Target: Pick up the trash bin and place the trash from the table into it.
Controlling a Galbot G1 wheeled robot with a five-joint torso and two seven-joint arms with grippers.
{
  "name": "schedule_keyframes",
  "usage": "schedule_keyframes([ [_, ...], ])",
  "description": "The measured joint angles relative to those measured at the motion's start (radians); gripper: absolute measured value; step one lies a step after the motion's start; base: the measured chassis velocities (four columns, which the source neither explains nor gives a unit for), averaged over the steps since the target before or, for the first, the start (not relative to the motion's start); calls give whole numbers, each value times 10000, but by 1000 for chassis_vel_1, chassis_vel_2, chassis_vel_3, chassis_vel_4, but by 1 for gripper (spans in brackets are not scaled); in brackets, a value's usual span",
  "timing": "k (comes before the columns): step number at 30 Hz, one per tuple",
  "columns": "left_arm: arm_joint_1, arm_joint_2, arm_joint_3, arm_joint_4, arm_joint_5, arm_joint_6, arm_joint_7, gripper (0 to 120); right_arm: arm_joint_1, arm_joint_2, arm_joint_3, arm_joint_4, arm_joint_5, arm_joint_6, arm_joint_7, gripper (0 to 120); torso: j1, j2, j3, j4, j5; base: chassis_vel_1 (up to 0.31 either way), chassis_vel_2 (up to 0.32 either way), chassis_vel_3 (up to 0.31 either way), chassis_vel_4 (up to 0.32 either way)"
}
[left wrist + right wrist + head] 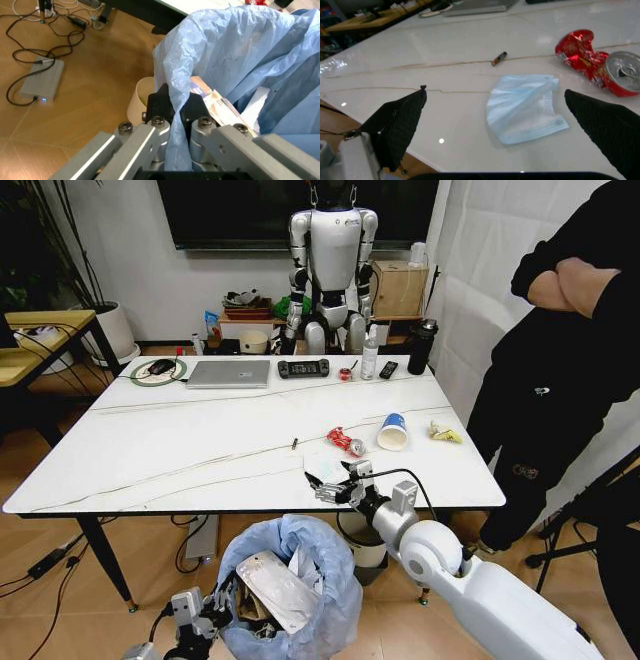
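Two claws are yours here: your left claw point(177, 112) is clamped on the blue liner of the trash bin point(290, 585), held below the tabletop's point(200, 450) near edge. Your right claw point(510, 123) hangs spread wide over a pale blue face mask point(525, 107) near that edge. Right of it lie the crushed red can point(600, 67) and the paper cup point(393, 431).

A closed laptop point(229, 373), game controller point(303, 368), clear bottle point(370, 355) and dark flask point(422, 346) line the far edge.
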State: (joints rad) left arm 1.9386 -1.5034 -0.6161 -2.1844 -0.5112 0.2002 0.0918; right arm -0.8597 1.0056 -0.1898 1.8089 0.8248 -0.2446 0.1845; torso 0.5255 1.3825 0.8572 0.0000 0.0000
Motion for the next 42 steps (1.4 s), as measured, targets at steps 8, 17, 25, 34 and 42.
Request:
schedule_keyframes([
  [8, -7, -8, -49, 0, -1, -6, 3, 0, 387, 391, -163, -781, 12, -202, 239, 100, 0, 0, 0, 1, -1, 0, 0, 0, 0],
  [17, -28, -20, -76, 0, -36, -11, 3, 0, 762, 854, -445, -1557, 11, -108, -10, 95, 0, 0, 0, 1, 0, 0, 0, 0, 0],
  [25, -45, 1, -120, 43, -105, -11, 3, 0, 914, 901, -557, -1885, -37, 92, -187, 65, 0, 0, 0, 0, -1, 0, 0, 0, 0],
  [34, -80, 64, -112, 56, -134, 3, -10, 0, 835, 842, -646, -1783, -168, 341, -352, 32, -2, 0, 0, 1, -1, 0, 0, 0, 0],
  [42, 0, 90, -152, -52, -158, 11, -15, 0, 771, 828, -651, -1718, -202, 352, -372, 4, -2, 0, -2, 1, 0, 0, 0, 0, 0],
])
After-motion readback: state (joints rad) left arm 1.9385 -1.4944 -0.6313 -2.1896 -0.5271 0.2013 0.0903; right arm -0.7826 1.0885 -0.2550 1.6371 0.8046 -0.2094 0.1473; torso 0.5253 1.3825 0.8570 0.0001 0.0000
